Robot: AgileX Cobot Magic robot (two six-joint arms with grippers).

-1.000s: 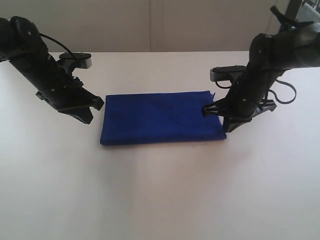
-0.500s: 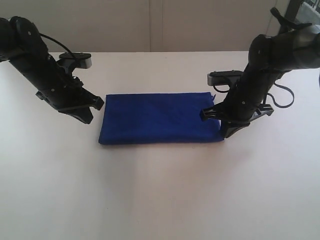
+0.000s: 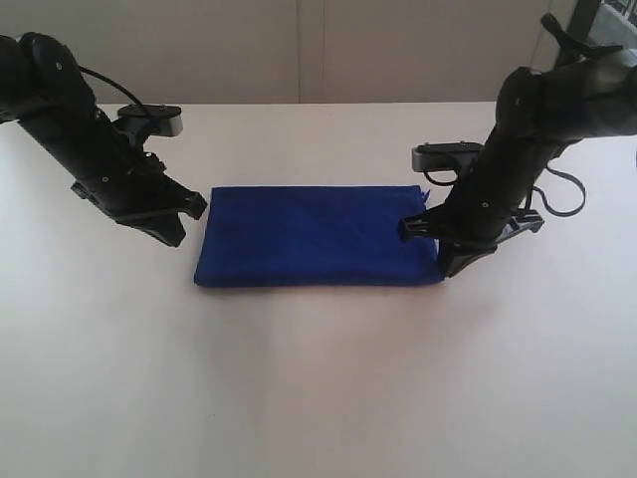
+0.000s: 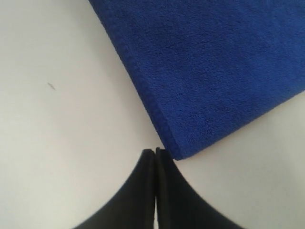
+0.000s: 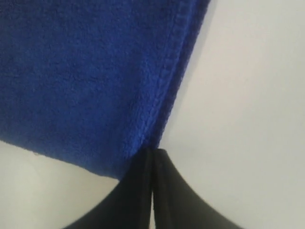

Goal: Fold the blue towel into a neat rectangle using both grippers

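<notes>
Our left claw has its two black fingers pressed flat together with nothing between them. Its tip sits just beside a corner of the blue towel, so near that we cannot tell whether it touches the cloth. Our right claw is also closed tight. We see no cloth caught between its fingers, and its tip lies right against the towel's stitched hem near a corner. Whether it presses on the fabric we cannot tell.

In the exterior view the left claw hangs at 9 o'clock of the towel, just off its short edge. The right claw stands at about 4 o'clock of it, at the near corner on that side. The towel lies flat as a folded rectangle, its long sides running from 9 to 3 o'clock. It sits a little above the middle of the white table, with bare tabletop all around it.
</notes>
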